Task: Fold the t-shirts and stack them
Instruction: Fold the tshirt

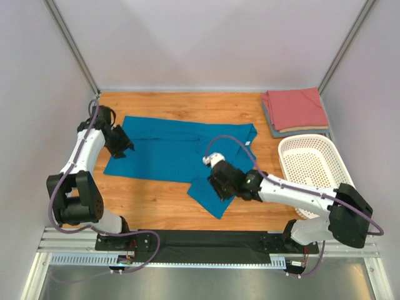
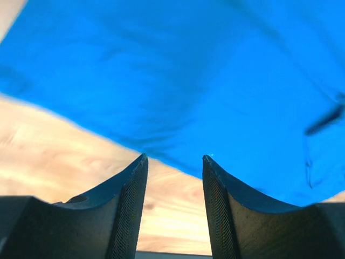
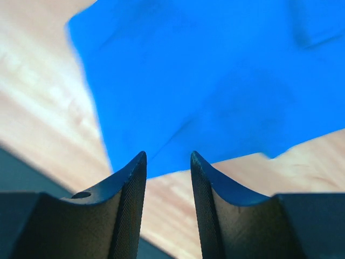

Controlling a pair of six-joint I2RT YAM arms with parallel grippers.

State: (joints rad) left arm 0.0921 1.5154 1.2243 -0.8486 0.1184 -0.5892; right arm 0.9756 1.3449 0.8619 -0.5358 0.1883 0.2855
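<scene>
A teal-blue t-shirt [image 1: 175, 150] lies spread across the wooden table, partly folded, one sleeve reaching toward the front. My left gripper [image 1: 120, 145] hangs over the shirt's left edge [image 2: 178, 81], jaws open with only bare wood between them. My right gripper [image 1: 220, 184] hovers above the front sleeve [image 3: 215, 81], also open and holding nothing. At the back right, a folded salmon-red t-shirt [image 1: 295, 109] rests on a folded grey-blue t-shirt [image 1: 279, 132], of which only the edge shows.
A white perforated basket [image 1: 311, 166] stands at the right, in front of the folded stack. Grey walls enclose the table on three sides. The black base rail [image 1: 200, 240] runs along the near edge.
</scene>
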